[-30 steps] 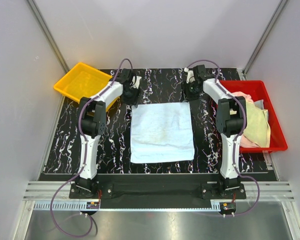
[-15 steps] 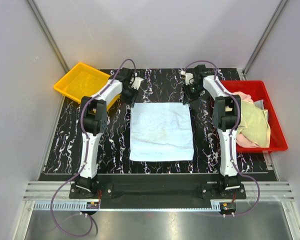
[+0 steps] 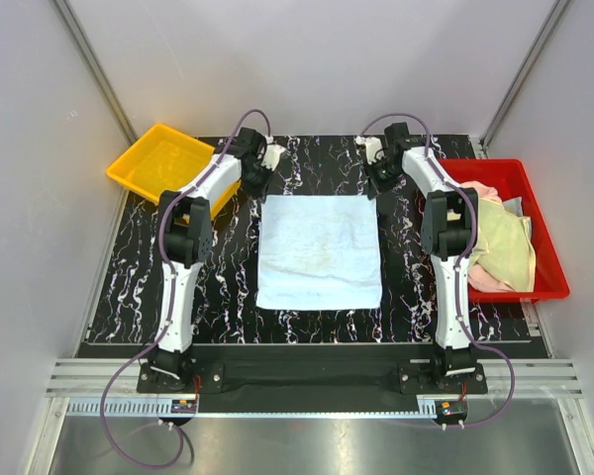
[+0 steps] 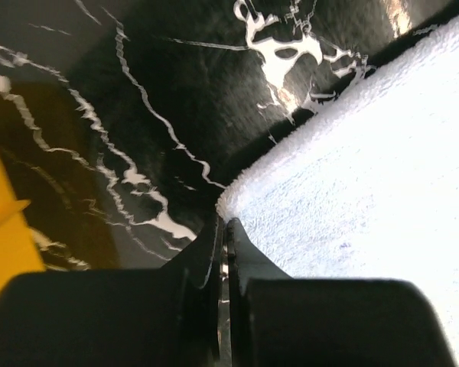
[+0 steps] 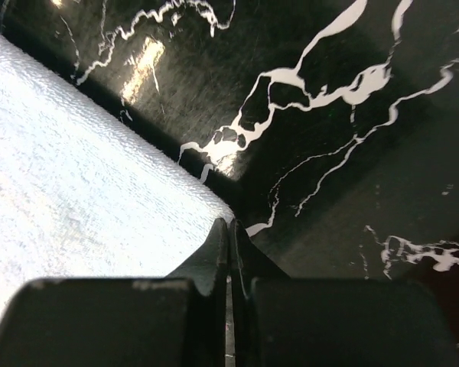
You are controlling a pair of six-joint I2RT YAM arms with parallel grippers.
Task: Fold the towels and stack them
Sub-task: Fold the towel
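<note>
Pale-blue towel [image 3: 320, 252] lies flat on the table [image 3: 223, 267]. Left gripper [image 4: 223, 227] and right gripper [image 5: 228, 228] are each pinched tight on a far corner. Advise lifting both level, then carrying them evenly to the near edge.

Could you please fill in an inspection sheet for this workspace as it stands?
Surface: black marbled mat, flat.
Job's things: light blue towel spread flat at centre; pale yellow towel and pink towel heaped in the red tray.
Clutter: empty yellow tray at the far left.
Grippers: left gripper shut on the light blue towel's far-left corner; right gripper shut on its far-right corner.
Cables: purple cables loop off both arms, clear of the towel.
Surroundings: grey walls; metal rail at the near edge.
</note>
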